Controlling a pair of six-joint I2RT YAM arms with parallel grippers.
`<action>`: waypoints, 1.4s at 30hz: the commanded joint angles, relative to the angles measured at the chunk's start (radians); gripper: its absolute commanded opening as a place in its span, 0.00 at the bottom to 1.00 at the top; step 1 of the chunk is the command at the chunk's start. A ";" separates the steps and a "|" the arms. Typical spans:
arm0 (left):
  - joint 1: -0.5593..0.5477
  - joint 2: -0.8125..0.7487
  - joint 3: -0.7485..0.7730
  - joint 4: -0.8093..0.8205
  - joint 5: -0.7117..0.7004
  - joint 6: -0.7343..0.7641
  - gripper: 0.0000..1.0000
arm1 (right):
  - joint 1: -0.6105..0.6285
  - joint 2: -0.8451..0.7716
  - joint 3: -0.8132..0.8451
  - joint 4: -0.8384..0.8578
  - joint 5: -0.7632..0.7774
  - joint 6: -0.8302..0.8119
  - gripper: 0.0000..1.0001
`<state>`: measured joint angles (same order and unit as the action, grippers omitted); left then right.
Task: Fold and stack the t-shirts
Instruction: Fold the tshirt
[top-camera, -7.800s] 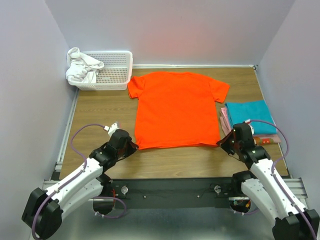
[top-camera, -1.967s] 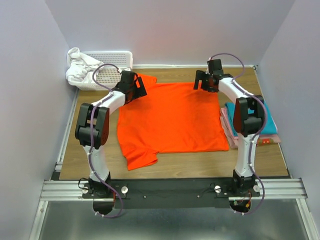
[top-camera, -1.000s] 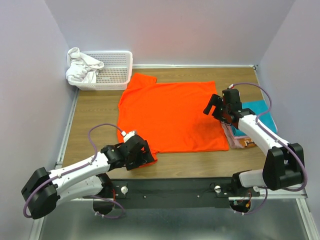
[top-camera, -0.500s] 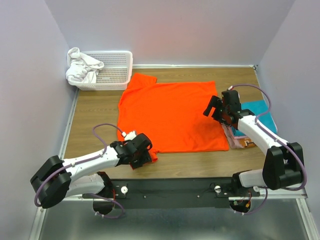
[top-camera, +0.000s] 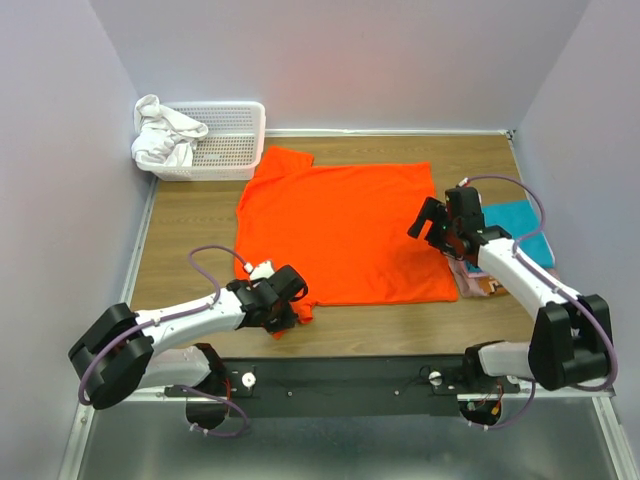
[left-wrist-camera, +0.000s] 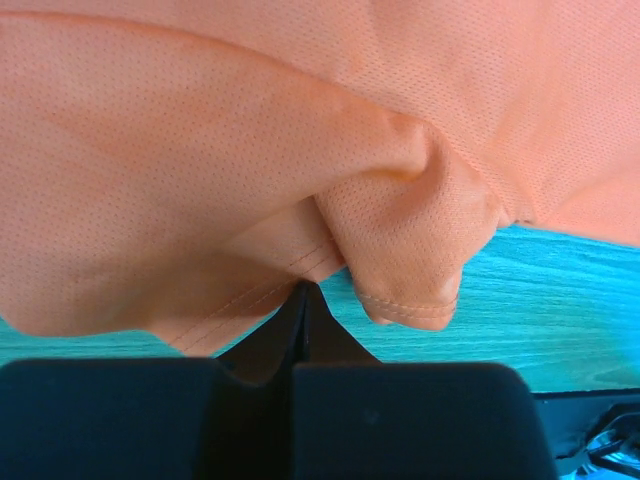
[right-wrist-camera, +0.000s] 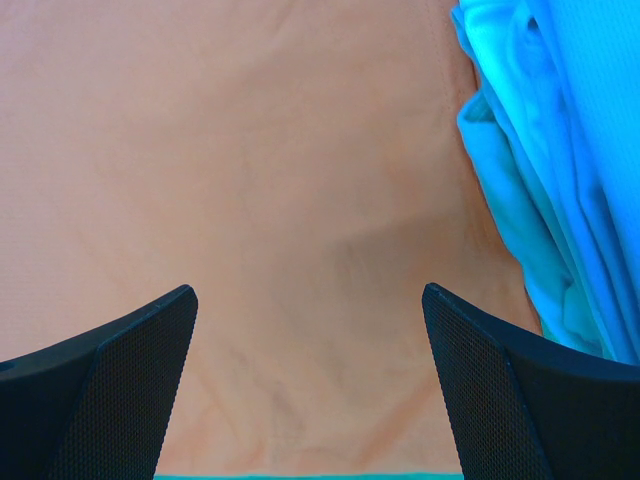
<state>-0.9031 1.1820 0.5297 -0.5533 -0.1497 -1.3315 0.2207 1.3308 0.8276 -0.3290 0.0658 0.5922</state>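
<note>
Nearby, basket (top-camera: 222, 168) holds white cloth (top-camera: 163, 138); left claw (left-wrist-camera: 304, 296) pinches orange shirt (top-camera: 340, 225), right claw (right-wrist-camera: 310, 300) gapes.

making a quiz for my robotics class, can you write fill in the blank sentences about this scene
The left tool is shut on the orange shirt, while the right tool stands ___.
The top shirt of the folded pile is coloured ___.
The basket sits at the table's far ___ corner.
Missing words: open, teal, left.

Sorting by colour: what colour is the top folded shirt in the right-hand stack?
Teal: the folded teal cloth t-shirt, clearest in the top external view.
</note>
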 joint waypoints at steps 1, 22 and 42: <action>0.004 0.014 -0.001 -0.045 -0.065 0.020 0.00 | -0.001 -0.096 -0.067 0.013 0.020 0.031 1.00; 0.004 0.086 0.101 -0.158 -0.057 0.020 0.51 | -0.001 -0.257 -0.252 -0.027 -0.118 0.041 1.00; 0.017 0.220 0.223 -0.237 -0.129 0.107 0.00 | 0.000 -0.257 -0.278 -0.031 -0.109 0.027 1.00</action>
<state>-0.8856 1.3952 0.7265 -0.7219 -0.1959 -1.2556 0.2207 1.0874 0.5701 -0.3458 -0.0357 0.6277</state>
